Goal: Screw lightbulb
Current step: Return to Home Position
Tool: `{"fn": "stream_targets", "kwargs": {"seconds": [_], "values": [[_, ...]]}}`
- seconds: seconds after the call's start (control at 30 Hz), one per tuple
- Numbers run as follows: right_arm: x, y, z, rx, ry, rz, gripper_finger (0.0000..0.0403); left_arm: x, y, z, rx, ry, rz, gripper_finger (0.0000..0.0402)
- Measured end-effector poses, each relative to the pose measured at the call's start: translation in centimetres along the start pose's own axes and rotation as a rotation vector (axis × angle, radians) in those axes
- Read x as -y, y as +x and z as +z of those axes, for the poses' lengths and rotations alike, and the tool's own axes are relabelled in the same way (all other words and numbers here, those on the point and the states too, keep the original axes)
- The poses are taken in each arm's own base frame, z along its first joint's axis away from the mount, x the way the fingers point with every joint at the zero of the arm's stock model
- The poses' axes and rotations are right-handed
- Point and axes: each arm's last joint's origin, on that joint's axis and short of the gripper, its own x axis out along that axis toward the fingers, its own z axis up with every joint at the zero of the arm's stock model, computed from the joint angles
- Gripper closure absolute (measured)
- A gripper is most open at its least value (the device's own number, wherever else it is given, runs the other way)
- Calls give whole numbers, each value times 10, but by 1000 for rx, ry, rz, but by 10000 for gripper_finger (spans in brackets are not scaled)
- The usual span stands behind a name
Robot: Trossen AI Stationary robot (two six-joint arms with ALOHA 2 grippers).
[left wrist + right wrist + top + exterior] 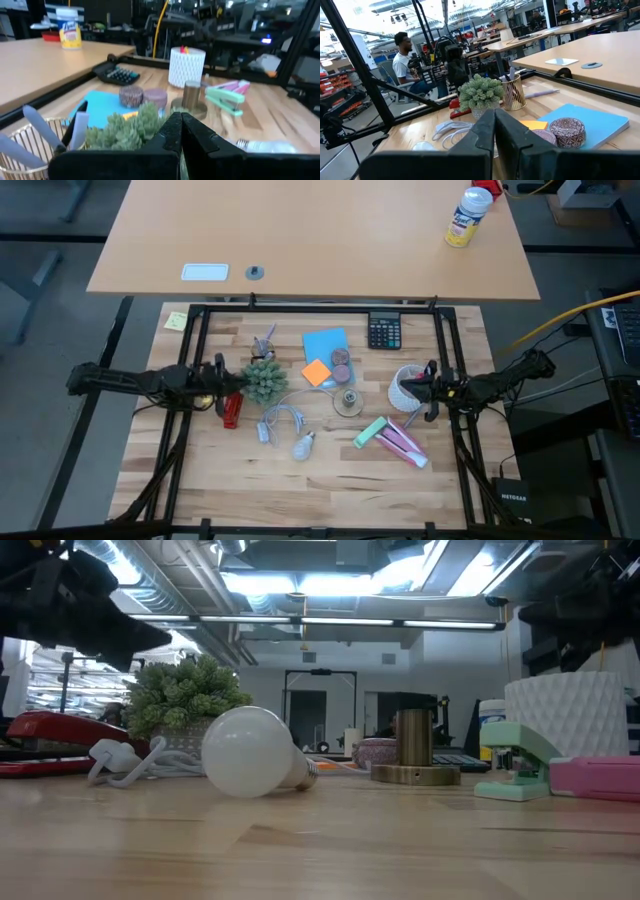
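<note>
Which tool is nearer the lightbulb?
Left. The left tool is beside the plant, just beyond the lightbulb; the right tool is at the cup, farther off.

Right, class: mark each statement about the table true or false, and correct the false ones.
1. The lightbulb lies on its side on the table. True.
2. The left pincer grips the lightbulb. False: it is shut on nothing, near the plant.
3. The white cup lies tipped over. False: it stands upright.
4. The red stapler lies beside the plant. True.
5. The right pincer is beside the white cup. True.
</note>
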Motion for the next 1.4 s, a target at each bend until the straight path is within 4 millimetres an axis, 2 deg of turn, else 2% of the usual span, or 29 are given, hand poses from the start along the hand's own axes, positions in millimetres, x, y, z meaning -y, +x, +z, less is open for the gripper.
{"fn": "stream_targets", "kwargs": {"seconds": [0.3,1.4], "values": [[0,0,1,8,6,0,386,-1,-6,8,92,-28,-10,400],[24,7,8,91,-13,-262,386,-1,-6,7,91,-28,-11,400]]}}
